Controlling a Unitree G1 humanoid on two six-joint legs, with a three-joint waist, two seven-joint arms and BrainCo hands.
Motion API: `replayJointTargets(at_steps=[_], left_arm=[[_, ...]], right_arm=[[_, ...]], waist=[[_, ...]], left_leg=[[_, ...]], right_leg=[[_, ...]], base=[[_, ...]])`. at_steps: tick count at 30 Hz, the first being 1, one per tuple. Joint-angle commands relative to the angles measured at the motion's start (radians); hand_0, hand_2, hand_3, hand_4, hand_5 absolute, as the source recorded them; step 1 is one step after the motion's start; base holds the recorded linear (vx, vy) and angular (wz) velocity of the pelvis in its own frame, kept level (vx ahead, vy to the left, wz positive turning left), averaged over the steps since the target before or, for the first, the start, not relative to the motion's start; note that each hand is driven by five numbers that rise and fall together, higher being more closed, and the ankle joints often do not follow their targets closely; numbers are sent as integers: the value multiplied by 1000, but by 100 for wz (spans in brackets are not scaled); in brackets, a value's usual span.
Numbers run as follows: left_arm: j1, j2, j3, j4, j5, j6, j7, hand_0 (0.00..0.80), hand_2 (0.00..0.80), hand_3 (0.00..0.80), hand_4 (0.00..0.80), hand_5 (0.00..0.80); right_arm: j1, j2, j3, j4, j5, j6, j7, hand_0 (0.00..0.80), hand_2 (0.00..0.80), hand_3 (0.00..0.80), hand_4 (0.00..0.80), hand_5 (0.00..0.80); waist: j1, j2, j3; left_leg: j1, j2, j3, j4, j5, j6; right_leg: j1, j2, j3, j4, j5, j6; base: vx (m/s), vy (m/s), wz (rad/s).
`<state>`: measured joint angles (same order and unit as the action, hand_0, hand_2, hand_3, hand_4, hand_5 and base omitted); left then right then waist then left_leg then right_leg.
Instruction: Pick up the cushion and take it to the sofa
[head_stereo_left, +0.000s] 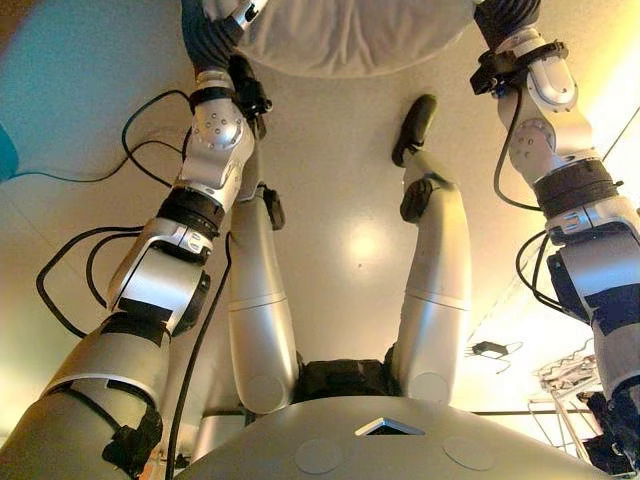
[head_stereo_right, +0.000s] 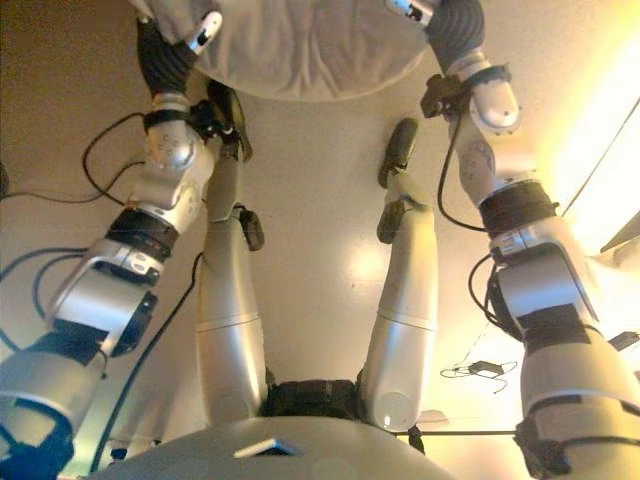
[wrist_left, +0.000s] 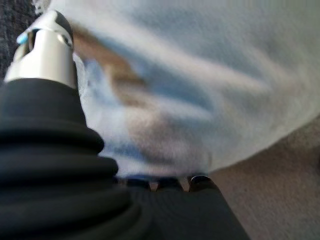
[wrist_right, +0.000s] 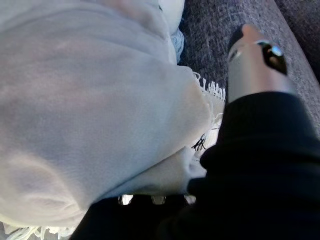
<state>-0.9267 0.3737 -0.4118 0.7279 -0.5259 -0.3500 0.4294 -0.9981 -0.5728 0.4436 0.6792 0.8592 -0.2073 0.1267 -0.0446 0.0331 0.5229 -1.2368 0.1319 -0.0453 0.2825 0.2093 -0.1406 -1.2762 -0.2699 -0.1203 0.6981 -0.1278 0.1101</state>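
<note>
A pale grey-white cushion with a fringed edge rests on a grey seat between my two open hands at the top of the eye views, above the floor. My left hand is against its left side and my right hand against its right side. In the left wrist view the cushion fills the picture past my left hand, whose thumb stands straight beside it. In the right wrist view the cushion lies over my right hand, thumb straight and off the cloth. Dark grey sofa fabric shows right behind the cushion.
Beige floor lies below me. A small black adapter with a thin cord lies on the floor at the right, near a wire rack. A teal object shows at the left edge.
</note>
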Motion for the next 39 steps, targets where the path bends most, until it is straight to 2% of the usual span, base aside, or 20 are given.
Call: replayJointTargets(at_steps=[1,2,3,4,5,6,7,13,16,18,25,28,31,34,37,39], left_arm=[[-107,-41,-94,-64,-34,-21,-195,125,125,125,125,125],[-106,-45,-93,-66,-63,-22,-226,511,511,511,511,511],[-103,-50,-91,-69,-91,-25,-256,800,800,800,800,800],[-101,-55,-89,-75,-116,-22,-280,800,800,800,800,800],[-100,-56,-85,-78,-122,-23,-299,800,800,800,800,800],[-98,-55,-84,-79,-128,-26,-311,800,800,800,800,800],[-95,-56,-83,-82,-141,-29,-326,800,800,800,800,800],[-26,-74,-43,-144,-239,-58,-382,800,800,800,800,800],[58,-101,-19,-199,-311,-56,-439,800,800,800,800,800],[104,-108,-15,-227,-304,-62,-447,800,800,800,800,800],[328,-99,2,-397,-230,-116,-430,800,800,800,800,800],[427,-80,9,-483,-214,-101,-441,800,800,800,800,800],[511,-61,30,-547,-233,-83,-445,800,800,800,800,800],[621,-34,73,-606,-252,-75,-467,800,800,800,800,800],[748,-20,99,-684,-236,-78,-475,800,800,800,800,800],[816,-21,118,-718,-228,-70,-491,800,800,800,800,800]], right_arm=[[-69,101,51,-100,33,25,152,0,0,0,0,0],[-66,101,52,-100,36,28,163,0,0,0,0,0],[-62,104,52,-99,43,33,178,0,0,0,0,0],[-59,107,53,-104,44,33,188,0,0,0,0,0],[-55,110,52,-107,41,24,188,408,408,408,408,408],[-53,111,50,-106,37,14,190,715,715,715,715,715],[-51,111,47,-108,34,6,193,800,800,800,800,800],[1,110,24,-157,14,-57,174,800,800,800,800,800],[66,110,2,-204,-36,-87,150,800,800,800,800,800],[108,111,-8,-229,-54,-109,148,800,800,800,800,800],[347,126,-64,-398,-174,-178,112,800,800,800,800,800],[473,149,-95,-489,-230,-171,114,800,800,800,800,800],[581,153,-129,-554,-258,-162,120,800,800,800,800,800],[693,150,-164,-625,-254,-156,156,800,800,800,800,800],[815,160,-174,-708,-317,-167,169,800,800,800,800,800],[876,170,-176,-746,-369,-176,152,800,800,800,800,800]], waist=[[24,-36,-3],[23,-36,-3],[22,-36,-3],[20,-37,-3],[19,-37,-3],[18,-37,-3],[17,-37,-3],[15,-31,-3],[14,-26,-3],[13,-26,-3],[12,-51,-3],[13,-72,-3],[16,-86,-3],[21,-82,-39],[29,-71,-115],[32,-66,-154]], left_leg=[[-62,29,10,134,-95,-21],[-61,29,11,132,-94,-22],[-61,30,13,132,-93,-22],[-61,31,14,132,-92,-23],[-62,32,15,133,-92,-23],[-62,33,14,132,-91,-24],[-64,34,14,134,-91,-25],[-53,39,18,131,-90,-29],[-16,39,21,123,-91,-32],[21,41,25,115,-91,-33],[308,78,91,32,-83,-47],[484,88,138,-18,-85,-43],[655,99,167,-53,-97,-34],[790,108,166,-76,-115,-24],[892,94,130,-114,-128,-13],[965,94,142,-133,-143,-8]], right_leg=[[-8,-9,60,-241,234,66],[-7,-10,60,-244,235,66],[-7,-10,60,-247,237,67],[-7,-10,61,-248,238,67],[-9,-11,61,-246,239,68],[-9,-11,61,-248,240,68],[-11,-11,62,-249,243,68],[1,-14,63,-260,244,69],[38,-17,59,-273,246,69],[72,-20,53,-287,248,69],[359,-28,-19,-390,254,72],[537,-18,-58,-421,238,73],[703,-10,-79,-445,219,73],[829,1,-80,-463,197,65],[947,11,-59,-530,199,57],[1022,6,-66,-559,194,55]], base=[[2,9,3],[3,4,3],[0,0,0],[0,0,0],[0,0,0],[0,0,0],[0,0,0],[0,0,0],[0,0,0],[-12,-22,-2],[-21,-39,-9],[-10,-42,-15],[65,-20,-10],[129,29,-5],[179,83,-11],[202,62,-16]])
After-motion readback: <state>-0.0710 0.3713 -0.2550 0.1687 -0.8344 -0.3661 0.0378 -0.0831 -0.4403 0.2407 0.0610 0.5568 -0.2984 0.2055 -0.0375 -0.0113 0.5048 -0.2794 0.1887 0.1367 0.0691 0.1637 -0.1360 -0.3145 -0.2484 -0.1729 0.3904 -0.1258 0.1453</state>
